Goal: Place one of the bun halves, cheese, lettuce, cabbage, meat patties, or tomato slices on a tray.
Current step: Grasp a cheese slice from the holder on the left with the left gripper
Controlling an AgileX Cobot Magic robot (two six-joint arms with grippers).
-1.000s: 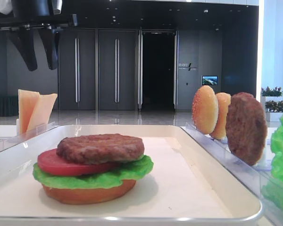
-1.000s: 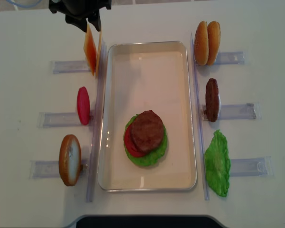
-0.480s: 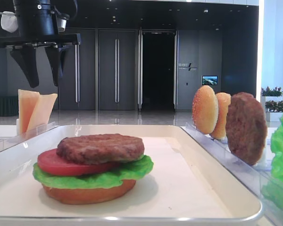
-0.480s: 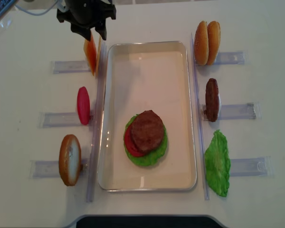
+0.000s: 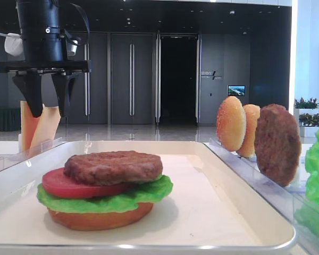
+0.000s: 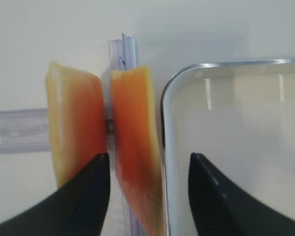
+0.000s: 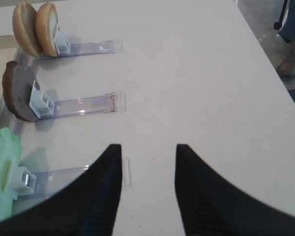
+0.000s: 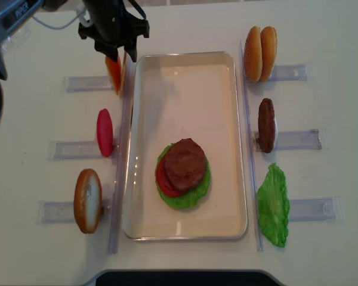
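Cheese (image 6: 135, 147) slices are standing upright in the clear rack (image 8: 86, 83) just left of the tray (image 8: 185, 229). Left gripper (image 6: 148, 189) is hanging over them, jaws spread wide and straddling the slice nearest the tray, not gripping it. Right gripper (image 7: 148, 184) is sitting open above bare surface (image 7: 196, 73), holding nothing. Patty (image 8: 184, 164), tomato (image 8: 162, 180), lettuce (image 8: 191, 195) and bun base (image 5: 98, 219) are lying stacked on the tray.

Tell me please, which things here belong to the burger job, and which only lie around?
Belong to the job:
- tray with the half-built stack
- cheese slices
- spare tomato slice
- bun halves and
- spare meat patty
- spare lettuce
- left gripper, open around one cheese slice

Only lying around:
- clear plastic racks
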